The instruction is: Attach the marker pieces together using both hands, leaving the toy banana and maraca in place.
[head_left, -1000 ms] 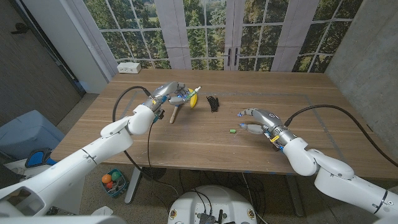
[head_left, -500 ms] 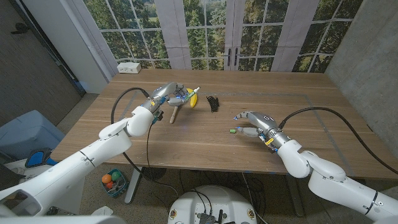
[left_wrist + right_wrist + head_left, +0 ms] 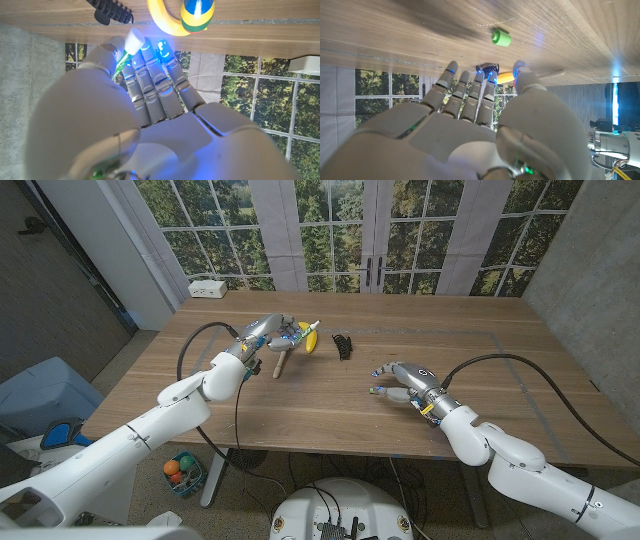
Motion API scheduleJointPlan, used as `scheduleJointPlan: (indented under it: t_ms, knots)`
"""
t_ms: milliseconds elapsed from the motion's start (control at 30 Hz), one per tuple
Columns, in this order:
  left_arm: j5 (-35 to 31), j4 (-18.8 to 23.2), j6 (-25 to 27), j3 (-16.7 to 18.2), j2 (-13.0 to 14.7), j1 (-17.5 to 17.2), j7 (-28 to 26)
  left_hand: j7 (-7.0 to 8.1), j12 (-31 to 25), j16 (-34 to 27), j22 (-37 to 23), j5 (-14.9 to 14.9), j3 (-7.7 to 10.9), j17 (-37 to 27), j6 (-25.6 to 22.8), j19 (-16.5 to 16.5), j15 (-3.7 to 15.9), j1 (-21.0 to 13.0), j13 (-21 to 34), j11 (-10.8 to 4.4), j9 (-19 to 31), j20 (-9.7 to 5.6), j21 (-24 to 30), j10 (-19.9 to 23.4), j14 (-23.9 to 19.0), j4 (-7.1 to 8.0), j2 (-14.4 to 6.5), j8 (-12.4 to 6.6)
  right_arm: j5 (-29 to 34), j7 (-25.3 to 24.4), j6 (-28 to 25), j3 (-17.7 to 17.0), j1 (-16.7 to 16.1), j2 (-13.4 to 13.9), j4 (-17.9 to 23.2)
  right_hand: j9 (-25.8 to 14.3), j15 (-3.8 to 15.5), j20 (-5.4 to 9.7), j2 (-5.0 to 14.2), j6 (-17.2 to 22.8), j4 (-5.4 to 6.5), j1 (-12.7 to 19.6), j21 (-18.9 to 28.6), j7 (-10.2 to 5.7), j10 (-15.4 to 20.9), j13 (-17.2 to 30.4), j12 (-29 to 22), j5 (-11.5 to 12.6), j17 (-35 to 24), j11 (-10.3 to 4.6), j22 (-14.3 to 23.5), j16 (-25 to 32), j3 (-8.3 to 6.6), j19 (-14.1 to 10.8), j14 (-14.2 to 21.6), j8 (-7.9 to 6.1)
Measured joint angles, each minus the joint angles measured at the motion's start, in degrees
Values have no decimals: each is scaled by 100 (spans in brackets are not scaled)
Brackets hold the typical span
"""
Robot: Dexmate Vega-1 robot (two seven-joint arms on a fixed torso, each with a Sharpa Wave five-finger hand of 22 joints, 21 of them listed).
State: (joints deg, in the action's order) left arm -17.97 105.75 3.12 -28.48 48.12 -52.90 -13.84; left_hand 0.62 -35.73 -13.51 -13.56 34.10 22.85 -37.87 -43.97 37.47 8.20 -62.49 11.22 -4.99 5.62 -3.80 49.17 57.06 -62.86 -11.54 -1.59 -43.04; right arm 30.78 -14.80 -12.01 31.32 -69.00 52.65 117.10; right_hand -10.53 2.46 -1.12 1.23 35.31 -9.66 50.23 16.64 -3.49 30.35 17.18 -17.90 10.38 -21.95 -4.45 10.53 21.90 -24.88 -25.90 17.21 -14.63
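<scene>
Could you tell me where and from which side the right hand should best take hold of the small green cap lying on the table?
The green cap is a short cylinder lying on its side on bare wood, just beyond the right hand's fingertips. I would probably come from above and pinch across its round sides between thumb and a finger, since nothing crowds it.

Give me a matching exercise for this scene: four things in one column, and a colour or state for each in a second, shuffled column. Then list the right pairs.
Things
1. marker
2. marker cap
3. toy banana
4. left hand

States
A. yellow, lying on the table
B. small green piece lying free on the wood just ahead of the right hand
C. white tip, pinched between fingers
D. raised near the banana, gripping something

Pairs: 1-C, 2-B, 3-A, 4-D
</scene>
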Motion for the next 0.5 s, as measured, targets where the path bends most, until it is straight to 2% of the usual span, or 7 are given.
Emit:
scheduleJointPlan:
  t_ms: [100, 267, 500]
  knots:
    - [8, 2, 2, 5, 6, -7, 0, 0, 0, 6, 0, 0, 0, 0, 0, -21, 0, 0, 0, 0, 0, 21, 0, 0, 0, 0, 0, 0, 38, 36, -38, 43, 38, -24, -34, 0, 0, 0, -1, 31, 10, 1, 0, -31, 49, 14, 0, 0, 0, -4, 0, 40, 22, 0, 0, 0]
    - [19, 4, 2, 14, 14, -10, 0, 1, 0, 17, 0, 0, 4, -25, 1, -31, 0, 1, 0, 0, 0, 31, 21, 0, 0, -4, 1, 0, 75, 108, -95, 130, 125, -64, -96, 0, 0, 0, -22, 72, -8, 56, 0, 9, 57, 26, 0, 0, -27, 5, 0, 41, 40, 0, 0, 0]
    - [39, 6, -7, 24, 20, -11, 8, 0, 0, 21, 26, 0, 28, -30, 19, -31, 0, 69, 0, 0, 0, 31, 43, 0, 0, -28, -8, 0, 119, 231, -203, 243, 239, -102, -169, -29, 0, 0, -16, 146, 36, 61, 0, -3, 57, 73, 0, 0, -53, 5, 28, 89, 91, 1, 0, 0]
